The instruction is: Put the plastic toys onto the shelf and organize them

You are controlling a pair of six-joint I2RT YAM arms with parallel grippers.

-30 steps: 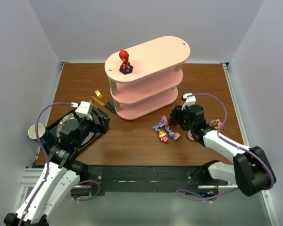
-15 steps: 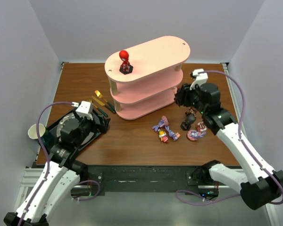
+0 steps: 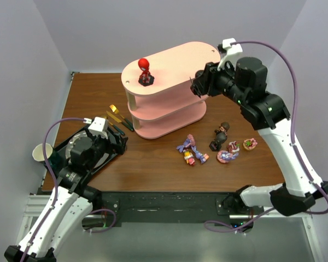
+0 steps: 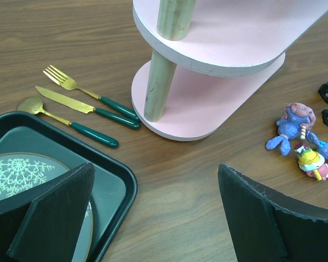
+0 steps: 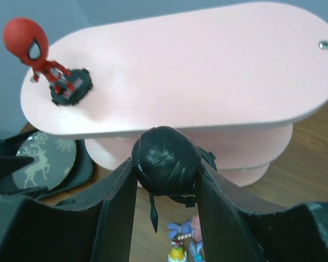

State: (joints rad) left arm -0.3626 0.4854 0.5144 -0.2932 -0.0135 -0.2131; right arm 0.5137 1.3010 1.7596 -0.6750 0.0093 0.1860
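My right gripper [image 3: 198, 86] is shut on a black big-headed figure [image 5: 165, 161] and holds it in the air beside the top board of the pink shelf [image 3: 177, 63], at its near right edge. A red big-headed figure [image 3: 145, 71] stands on the top board at its left end; it also shows in the right wrist view [image 5: 44, 57]. On the table lie purple and blue pony figures [image 3: 189, 149], a brown-haired figure [image 3: 220, 135] and pink figures [image 3: 229, 154]. My left gripper [image 4: 153, 213] is open and empty above the table by the black tray [image 4: 106, 180].
Gold cutlery with dark green handles [image 4: 85, 112] lies left of the shelf. A plate with a snowflake pattern [image 4: 16, 174] sits in the black tray. A paper cup [image 3: 41, 153] stands at the table's left edge. Grey walls enclose the table.
My right arm has risen from the table near the toy pile up to the shelf's top board, carrying the black figure. The left arm has not moved.
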